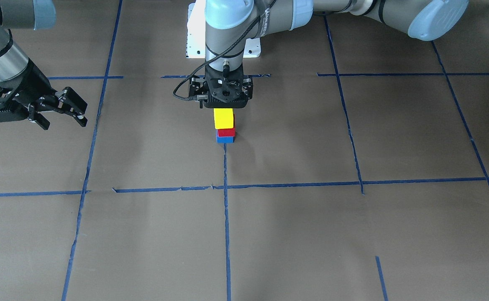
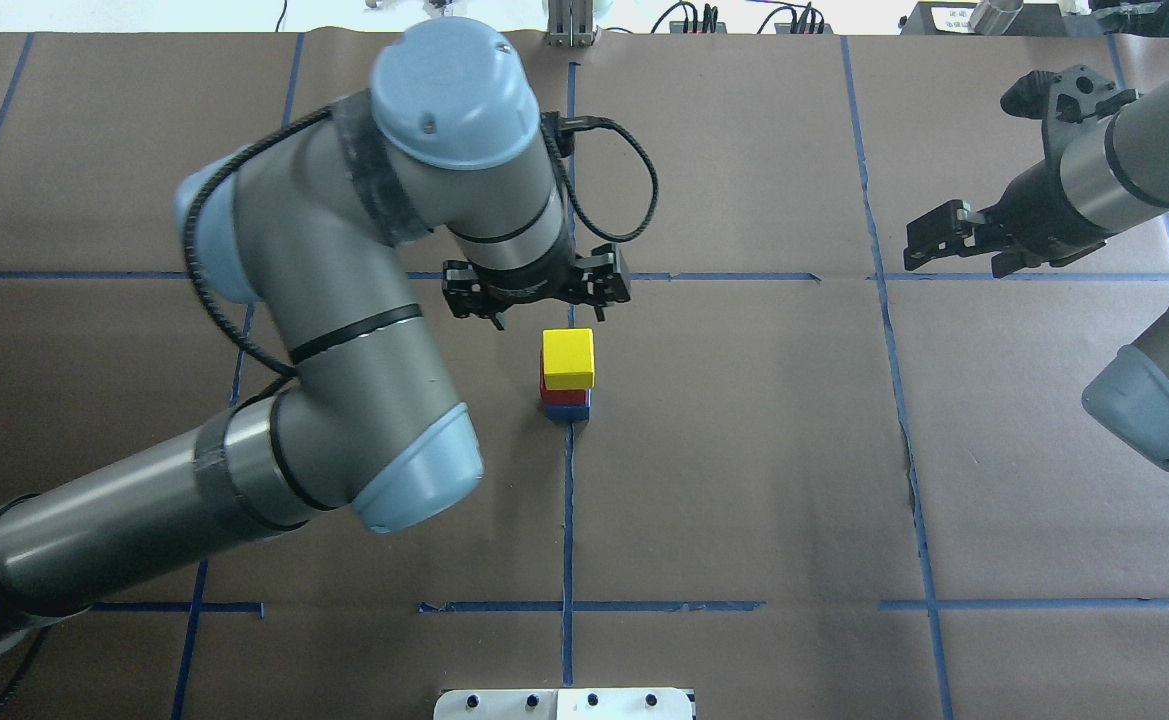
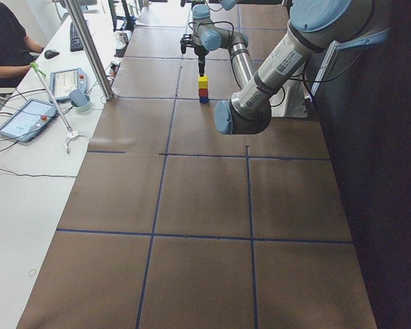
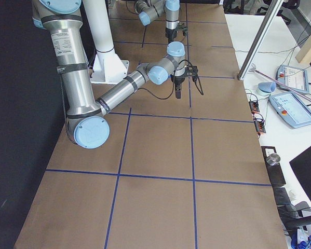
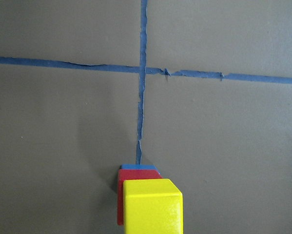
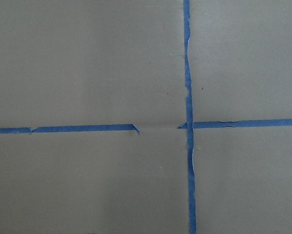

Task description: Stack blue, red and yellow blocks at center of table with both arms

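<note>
A yellow block (image 1: 223, 118) sits on a red block (image 1: 226, 132), which sits on a blue block (image 1: 225, 139), as one upright stack on the centre tape line. The stack also shows in the overhead view (image 2: 568, 358) and at the bottom of the left wrist view (image 5: 153, 207). My left gripper (image 1: 226, 104) hangs just above and behind the yellow block, open, holding nothing; its fingertips are hidden under its body. My right gripper (image 1: 65, 123) is open and empty, far off to the side of the stack, and it also shows in the overhead view (image 2: 954, 262).
Brown paper with a blue tape grid (image 1: 226, 217) covers the table. The white robot base plate (image 2: 564, 704) lies at the robot's edge. A side desk with tablets (image 3: 28, 118) and a seated person (image 3: 6, 41) runs along the operators' side.
</note>
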Robot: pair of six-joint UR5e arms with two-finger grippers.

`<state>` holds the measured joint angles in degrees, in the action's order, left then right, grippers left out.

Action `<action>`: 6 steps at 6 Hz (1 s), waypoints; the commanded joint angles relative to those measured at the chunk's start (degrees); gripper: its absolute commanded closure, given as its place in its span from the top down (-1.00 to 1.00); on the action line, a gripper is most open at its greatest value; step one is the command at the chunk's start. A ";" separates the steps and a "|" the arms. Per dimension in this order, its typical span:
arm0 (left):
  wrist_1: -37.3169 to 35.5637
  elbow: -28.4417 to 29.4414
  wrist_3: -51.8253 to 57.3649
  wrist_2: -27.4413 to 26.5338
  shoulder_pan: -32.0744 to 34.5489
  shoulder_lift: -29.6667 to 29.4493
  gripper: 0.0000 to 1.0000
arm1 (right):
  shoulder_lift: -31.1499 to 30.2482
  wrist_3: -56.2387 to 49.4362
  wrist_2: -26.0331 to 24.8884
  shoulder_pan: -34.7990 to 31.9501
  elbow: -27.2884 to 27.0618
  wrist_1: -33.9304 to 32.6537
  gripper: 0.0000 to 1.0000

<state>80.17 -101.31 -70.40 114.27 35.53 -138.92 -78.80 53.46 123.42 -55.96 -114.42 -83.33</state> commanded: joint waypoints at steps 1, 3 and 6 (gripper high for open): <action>-0.10 -13.75 9.49 0.16 3.91 13.51 1.00 | -3.44 -10.31 5.12 -7.79 0.51 -1.13 1.00; 0.94 -18.74 28.54 3.38 12.14 28.46 1.00 | -7.14 -30.78 8.92 -18.08 0.43 -10.31 1.00; 0.52 -11.76 68.50 21.44 39.16 42.90 1.00 | -16.54 -49.90 11.14 -25.94 0.61 -17.02 1.00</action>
<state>80.93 -116.52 -15.18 128.91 65.04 -100.19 -92.80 8.63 134.54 -80.02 -113.74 -98.18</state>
